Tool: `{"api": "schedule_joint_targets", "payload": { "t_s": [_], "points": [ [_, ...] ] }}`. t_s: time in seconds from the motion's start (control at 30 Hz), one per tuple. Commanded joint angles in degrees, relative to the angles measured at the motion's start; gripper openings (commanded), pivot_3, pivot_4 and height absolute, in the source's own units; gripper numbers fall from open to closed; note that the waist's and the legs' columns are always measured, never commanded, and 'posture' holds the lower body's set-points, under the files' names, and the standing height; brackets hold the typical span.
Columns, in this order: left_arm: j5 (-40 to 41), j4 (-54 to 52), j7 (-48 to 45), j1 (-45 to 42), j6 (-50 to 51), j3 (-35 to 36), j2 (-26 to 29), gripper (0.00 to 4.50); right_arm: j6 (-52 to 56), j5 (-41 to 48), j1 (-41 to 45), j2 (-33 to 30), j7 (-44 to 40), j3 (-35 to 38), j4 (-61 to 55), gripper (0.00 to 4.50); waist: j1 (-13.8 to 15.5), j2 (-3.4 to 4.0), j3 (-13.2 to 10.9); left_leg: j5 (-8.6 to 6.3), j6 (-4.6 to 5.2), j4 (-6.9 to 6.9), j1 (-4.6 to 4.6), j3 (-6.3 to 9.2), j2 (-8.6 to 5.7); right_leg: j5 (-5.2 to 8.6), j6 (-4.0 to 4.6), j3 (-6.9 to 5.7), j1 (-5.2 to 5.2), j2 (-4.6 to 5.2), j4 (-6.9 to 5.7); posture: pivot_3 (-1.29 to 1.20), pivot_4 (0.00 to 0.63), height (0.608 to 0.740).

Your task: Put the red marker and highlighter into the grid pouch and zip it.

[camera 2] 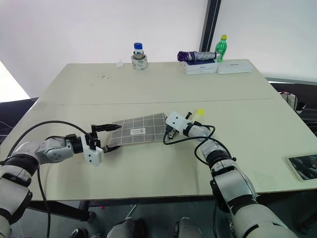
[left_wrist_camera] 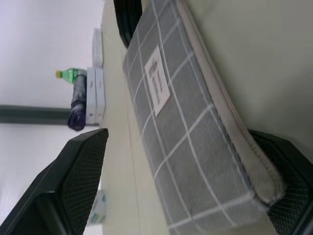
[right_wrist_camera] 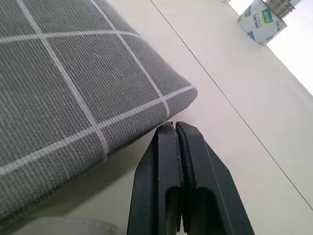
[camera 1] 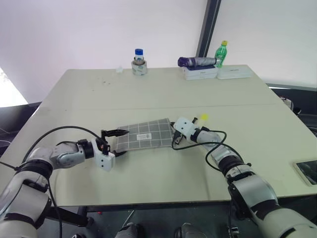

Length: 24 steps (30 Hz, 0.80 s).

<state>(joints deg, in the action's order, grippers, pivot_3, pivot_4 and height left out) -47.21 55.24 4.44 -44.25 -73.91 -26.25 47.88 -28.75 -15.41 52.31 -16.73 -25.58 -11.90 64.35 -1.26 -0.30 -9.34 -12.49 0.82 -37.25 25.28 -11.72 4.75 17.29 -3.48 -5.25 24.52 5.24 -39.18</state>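
The grid pouch (camera 1: 143, 134) lies flat near the middle of the table (camera 1: 163, 94), a grey woven rectangle crossed with white lines, a small white label at its centre. A pale, rounded seam runs along one long edge, soft and padded at the corner.

At the pouch's 9 o'clock end sits the left gripper (camera 1: 113, 141), its two black fingers spread wide, one above and one below that short end, straddling the fabric without pinching it. The finger pads (left_wrist_camera: 80, 181) show a fine diamond texture.

At the 3 o'clock end, the right gripper (right_wrist_camera: 175, 134) has its fingers pressed flat together, with nothing between them that I can see, tips just beside the pouch's corner, almost touching the cloth.

Just past the right wrist, at about 2 o'clock from the pouch, a spot of yellow shows, the highlighter (camera 1: 203, 118), mostly hidden behind the white wrist housing.

Outward now: the tabletop is smooth, pale cream, with a thin seam line across it beyond the pouch. Plenty of bare surface toward 12 o'clock and along the near edge at 6.

Along the far edge: a jar with a blue cap (camera 1: 139, 61), a rolled purple umbrella (camera 1: 196, 61) on white boxes (camera 1: 200, 73), and a green bottle (camera 1: 221, 53) with a yellow cap. A phone (camera 1: 307, 171) lies at the right edge.
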Motion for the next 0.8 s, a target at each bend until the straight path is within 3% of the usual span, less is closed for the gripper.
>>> {"api": "schedule_joint_targets", "payload": {
  "t_s": [0.03,0.8],
  "points": [
    [1.19,-0.49,-2.29,1.43,-1.08,-0.67,1.12,4.5,-1.21,0.09,2.02,-0.06,0.25,0.22,-0.29,0.06,-0.02,0.0,0.0,0.0,0.0,0.0,0.0,-0.01,0.0,0.0,0.0,0.0,0.0,0.0,0.0,0.0,0.15,0.74],
    [4.97,5.26,-7.32,2.97,6.62,-0.96,0.4,4.5,-1.38,0.29,2.64,-0.02,-0.05,0.17,-0.57,0.06,-1.25,0.01,0.02,0.12,-0.19,0.02,-0.32,0.01,0.04,0.0,0.0,0.07,-0.15,-0.08,-0.28,0.0,0.15,0.74]
  ]
}}
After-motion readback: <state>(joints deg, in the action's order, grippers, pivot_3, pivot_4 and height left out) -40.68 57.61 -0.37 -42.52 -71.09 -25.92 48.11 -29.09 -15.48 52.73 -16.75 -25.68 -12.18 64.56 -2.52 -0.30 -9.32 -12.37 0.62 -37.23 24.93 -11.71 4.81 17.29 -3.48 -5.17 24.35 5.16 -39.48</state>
